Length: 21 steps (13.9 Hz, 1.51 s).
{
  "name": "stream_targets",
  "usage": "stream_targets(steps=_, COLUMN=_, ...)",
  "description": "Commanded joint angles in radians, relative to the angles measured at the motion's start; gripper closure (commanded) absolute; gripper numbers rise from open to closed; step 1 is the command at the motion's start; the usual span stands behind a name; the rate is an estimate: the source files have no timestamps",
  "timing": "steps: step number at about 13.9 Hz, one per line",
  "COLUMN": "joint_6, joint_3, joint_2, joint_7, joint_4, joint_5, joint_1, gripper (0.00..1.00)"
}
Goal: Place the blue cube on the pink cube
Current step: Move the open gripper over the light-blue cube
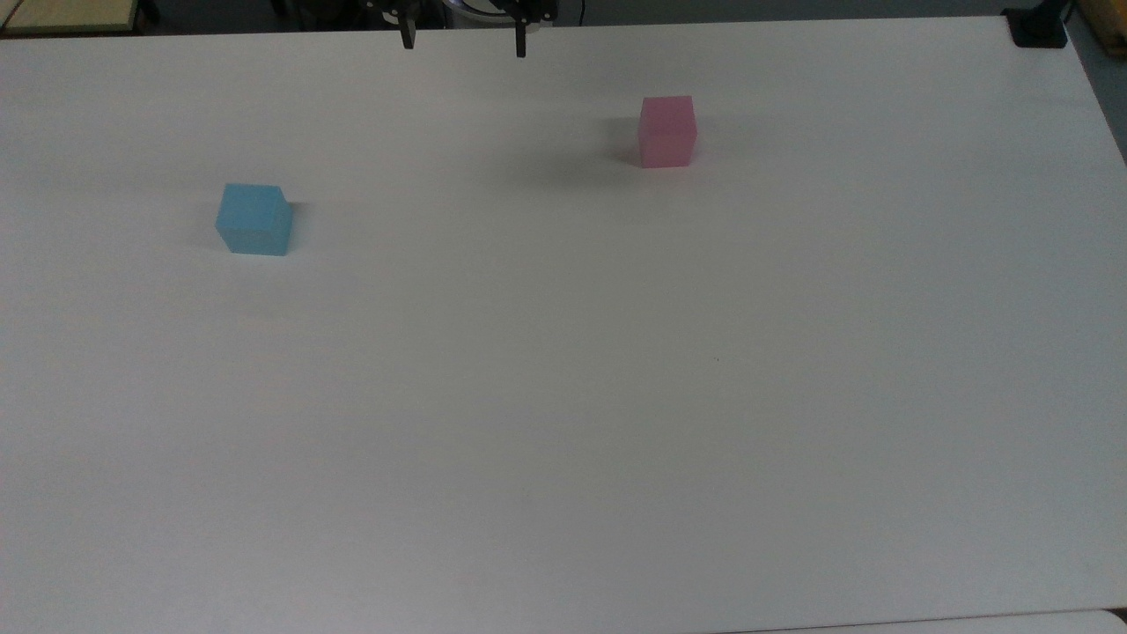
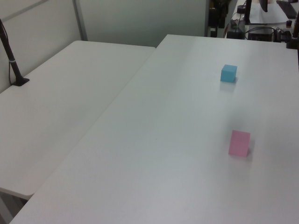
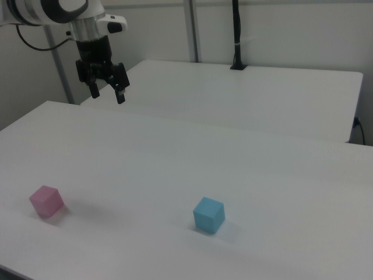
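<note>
White arm (image 3: 35, 10), black wrist, two slim black fingers (image 3: 120, 95)

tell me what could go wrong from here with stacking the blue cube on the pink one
1. The small matte sky-blue cube sits turned at an angle to the open gripper, so without wrist rotation the fingers may catch corners and twist or push it across the smooth white table.
2. The small matte pale pink cube is about the same size, so an off-centre release could make the blue one tip off.
3. A low carry could nudge the pink cube.
</note>
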Motion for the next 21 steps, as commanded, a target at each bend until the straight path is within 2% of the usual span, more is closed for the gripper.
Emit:
stream_targets(steps=1, joint_6=-0.008, joint_3=-0.009, joint_2=-0.018, joint_7=-0.017, joint_4=-0.015, joint_5=0.017, joint_1=0.005, gripper=0.00)
stream_targets(steps=5, joint_6=-0.010, joint_3=-0.018, joint_2=-0.020, joint_7=-0.072, joint_4=-0.015, joint_5=0.014, joint_1=-0.029, gripper=0.00)
stream_targets(steps=9, joint_6=-0.021, joint_3=-0.019, joint_2=-0.020, joint_7=-0.226, joint_4=-0.016, joint_5=0.006, joint_1=-0.164, gripper=0.00)
stream_targets(steps=14, joint_6=-0.010, joint_3=-0.048, joint_2=-0.011, joint_7=-0.404, joint_4=-0.025, joint_5=0.003, joint_1=-0.328, gripper=0.00)
stream_targets(steps=15, joint_6=-0.002, joint_3=-0.050, joint_2=-0.011, joint_7=-0.405, joint_4=-0.047, joint_5=0.003, joint_1=-0.362, gripper=0.00)
stream_targets(steps=18, joint_6=0.098, joint_3=-0.052, joint_2=-0.012, joint_7=-0.412, joint_4=-0.120, joint_5=0.001, joint_1=-0.400, gripper=0.00)
stream_targets(steps=21, joint_6=0.290, joint_3=-0.053, joint_2=-0.005, joint_7=-0.412, joint_4=-0.278, joint_5=-0.002, joint_1=-0.425, gripper=0.00)
